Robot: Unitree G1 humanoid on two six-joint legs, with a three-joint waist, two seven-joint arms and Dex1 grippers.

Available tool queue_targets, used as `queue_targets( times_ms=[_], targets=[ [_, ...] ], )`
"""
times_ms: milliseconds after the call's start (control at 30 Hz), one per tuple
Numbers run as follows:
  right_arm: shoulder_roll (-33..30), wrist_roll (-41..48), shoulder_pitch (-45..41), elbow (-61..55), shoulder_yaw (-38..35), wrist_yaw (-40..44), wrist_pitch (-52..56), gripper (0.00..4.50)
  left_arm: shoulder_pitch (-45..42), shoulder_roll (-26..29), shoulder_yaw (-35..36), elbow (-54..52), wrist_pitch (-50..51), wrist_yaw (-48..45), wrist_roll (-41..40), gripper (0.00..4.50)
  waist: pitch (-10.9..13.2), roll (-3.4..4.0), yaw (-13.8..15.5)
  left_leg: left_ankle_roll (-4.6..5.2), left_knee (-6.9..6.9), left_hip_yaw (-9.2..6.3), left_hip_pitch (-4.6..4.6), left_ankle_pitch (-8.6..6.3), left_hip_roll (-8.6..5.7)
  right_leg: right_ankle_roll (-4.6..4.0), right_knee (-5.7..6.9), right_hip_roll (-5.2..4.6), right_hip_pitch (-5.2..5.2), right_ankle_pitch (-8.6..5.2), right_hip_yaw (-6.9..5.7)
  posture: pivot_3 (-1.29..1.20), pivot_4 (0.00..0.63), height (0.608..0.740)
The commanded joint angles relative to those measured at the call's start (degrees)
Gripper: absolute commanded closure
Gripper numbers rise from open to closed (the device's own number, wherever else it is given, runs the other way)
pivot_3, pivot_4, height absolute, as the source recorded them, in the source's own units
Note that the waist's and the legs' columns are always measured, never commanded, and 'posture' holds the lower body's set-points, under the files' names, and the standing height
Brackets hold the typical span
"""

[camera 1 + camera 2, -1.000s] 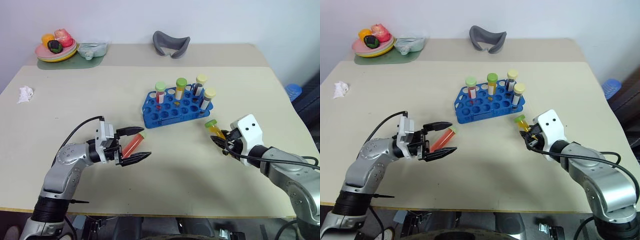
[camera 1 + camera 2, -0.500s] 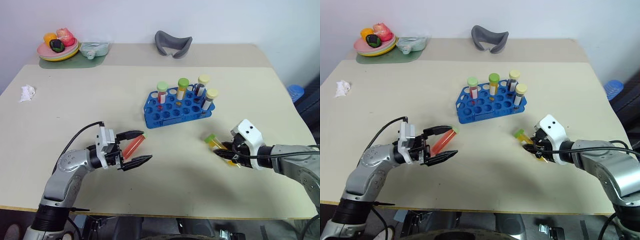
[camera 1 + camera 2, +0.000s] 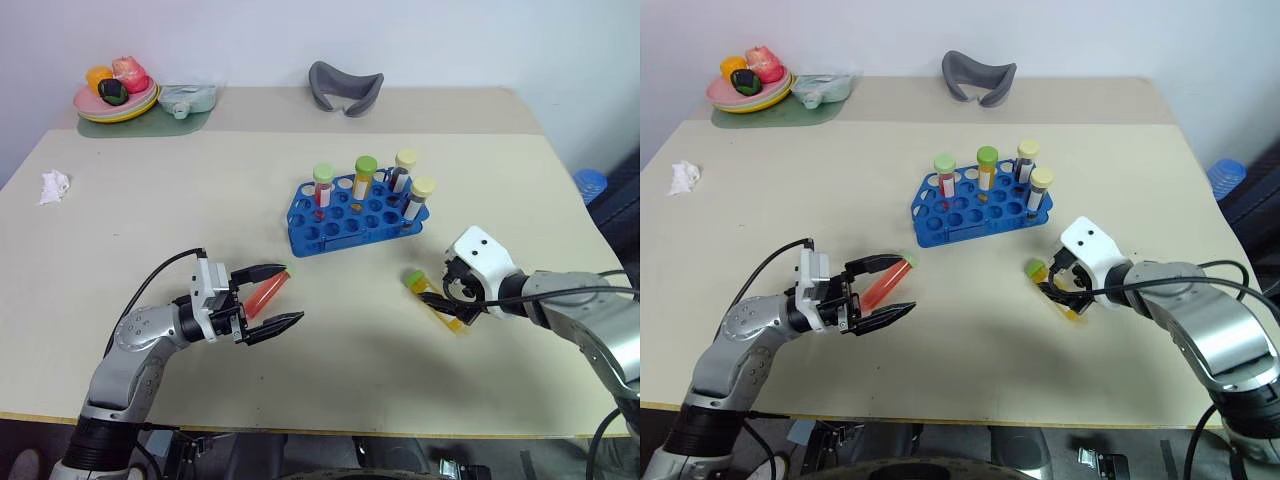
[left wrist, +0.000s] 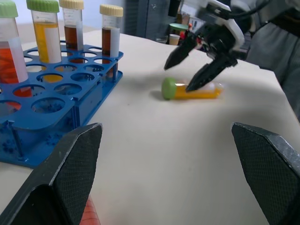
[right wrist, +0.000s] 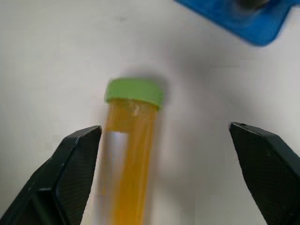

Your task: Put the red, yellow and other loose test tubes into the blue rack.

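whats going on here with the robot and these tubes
A two-armed robot is sorting test tubes into a blue plastic rack that already holds four capped tubes. Its right gripper is open over a yellow green-capped tube lying on the beige table. Its left gripper is open around a red tube left of the table's middle.

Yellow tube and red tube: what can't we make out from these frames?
- Yellow tube: its bottom end is cut off by the right wrist view's edge; in the head views the right gripper covers part of it.
- Red tube: whether it touches the left gripper's fingers; in the left wrist view just a sliver shows at the edge.
- Blue rack: labels on its four tubes are too small to read.
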Motion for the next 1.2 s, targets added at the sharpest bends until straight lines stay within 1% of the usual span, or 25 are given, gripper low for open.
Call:
queue_targets(
  times_ms=[33, 100, 200, 267, 400, 533, 633, 700, 967, 1200],
  targets=[
    [-0.42, 0.37, -6.16, -3.49, 3.71, -2.66, 13.84, 0.09, 0.06, -0.25, 0.04, -0.99, -0.94, 0.12, 0.14, 0.00, 0.00, -0.01, -0.01, 0.00, 0.01, 0.00, 0.00, 0.00, 0.00, 0.00, 0.00, 0.00, 0.00, 0.00, 0.00, 0.00, 0.150, 0.740],
    [-0.25, 1.21, -8.54, -3.88, 5.30, -2.42, 17.77, 0.09, -0.30, -0.32, -0.06, -0.69, -0.91, 0.09, 0.14, 0.00, 0.00, -0.01, 0.05, 0.00, 0.00, 0.00, -0.02, 0.00, 0.00, -0.01, 0.00, 0.00, -0.02, 0.00, 0.00, 0.00, 0.150, 0.740],
    [0.78, 2.60, -10.32, -3.59, 5.74, -2.01, 21.59, 0.09, -0.59, -0.33, 0.01, -0.37, -0.85, -0.07, 0.07, 0.00, 0.00, -0.01, 0.09, 0.00, 0.00, 0.00, -0.07, 0.00, 0.00, 0.00, -0.04, -0.01, -0.04, 0.00, 0.00, 0.00, 0.150, 0.740],
    [1.56, 4.37, -11.49, -1.78, 5.67, -1.73, 22.08, 0.09, -0.62, -0.37, -0.07, -0.34, -0.78, -0.17, 0.02, 0.00, 0.00, -0.01, 0.08, 0.00, 0.01, 0.00, -0.11, 0.00, -0.01, 0.00, -0.05, -0.02, -0.07, 0.00, -0.01, 0.00, 0.150, 0.740],
    [4.94, 7.80, -16.45, 5.06, 6.92, -3.18, 22.09, 0.09, -0.78, -0.85, -0.61, -0.25, -0.73, -0.14, 0.11, 0.00, 0.00, -0.01, -0.24, 0.01, 0.02, 0.01, -0.09, 0.00, 0.00, 0.00, -0.03, -0.01, -0.08, 0.01, 0.00, 0.00, 0.150, 0.740],
    [7.34, 8.86, -20.47, 11.42, 8.36, -5.45, 22.09, 0.09, -0.91, -1.27, -0.94, -0.49, -0.62, 0.17, 0.13, 0.00, 0.00, -0.01, -0.05, 0.01, 0.04, 0.01, -0.14, 0.00, 0.00, 0.00, -0.02, -0.01, -0.10, 0.01, -0.01, 0.00, 0.150, 0.740],
    [8.39, 9.24, -22.61, 15.17, 9.23, -6.77, 22.09, 0.09, -0.39, -1.09, -0.45, -0.76, -0.63, 0.32, -0.12, 0.00, -0.01, 0.00, -0.02, 0.00, 0.08, 0.00, -0.45, 0.00, 0.00, 0.00, 0.02, -0.02, -0.42, 0.02, -0.02, 0.00, 0.150, 0.740],
    [8.31, 9.63, -23.31, 16.73, 10.01, -7.45, 22.09, 0.09, 0.20, -1.04, -0.30, -1.24, -0.64, 0.67, -0.13, 0.00, -0.01, 0.00, -0.02, 0.00, 0.11, -0.01, -0.62, 0.00, 0.00, 0.01, 0.03, -0.02, -0.57, 0.03, -0.04, 0.00, 0.150, 0.740],
    [6.29, 14.54, -24.11, 19.80, 10.88, -9.59, 22.09, 0.09, 1.46, -0.95, -0.02, -2.09, -0.88, 1.49, -0.26, 0.00, -0.02, 0.00, 0.05, 0.01, 0.19, -0.01, -0.65, 0.00, -0.01, 0.04, 0.03, -0.02, -0.55, 0.08, -0.05, 0.00, 0.150, 0.740],
    [4.56, 23.03, -23.88, 19.88, 9.48, -13.08, 22.09, 0.09, 1.25, -1.04, -0.26, -1.97, -0.86, 1.53, -0.19, 0.00, -0.02, -0.01, 0.10, 0.01, 0.18, -0.02, -0.67, 0.00, -0.01, 0.05, 0.02, -0.02, -0.55, 0.08, -0.06, 0.00, 0.150, 0.740]
  ],
)
